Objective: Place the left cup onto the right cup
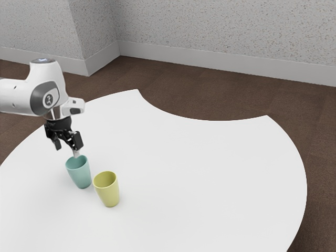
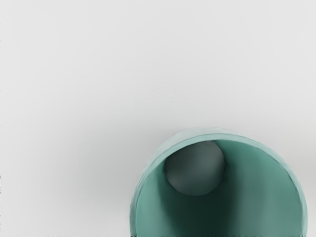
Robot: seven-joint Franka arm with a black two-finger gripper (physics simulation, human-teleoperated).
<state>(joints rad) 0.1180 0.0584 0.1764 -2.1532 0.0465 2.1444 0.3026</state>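
- The white bench (image 1: 210, 173) carries 2 cups, both upright with their mouths open upward.
- The teal cup (image 1: 79, 172) stands toward the exterior view's left. The yellow-green cup (image 1: 106, 189) stands just beside it toward the exterior view's right and a little nearer the camera. I see a thin gap between them, so I read them as close but not touching.
- My arm (image 1: 37, 94) comes in from the exterior view's left with the hand pointing down, directly over the teal cup.
- The jaws are spread, and I see nothing pinched between them. 1 finger reaches down to the far rim of the teal cup. I cannot tell whether its tip touches the rim or hangs just above it. The other finger sits higher, off to the exterior view's left of the cup.
- The teal cup rests on the bench, not lifted.
- In the wrist view I look straight down into the teal cup, right under the hand. Its round rim, green inner wall and darker grey bottom all show, with bare white bench beyond it.
- The yellow-green cup holds nothing and has nothing on top of it.
- Brown carpet floor (image 1: 236, 89) and a speckled grey wall (image 1: 210, 26) lie behind the bench.
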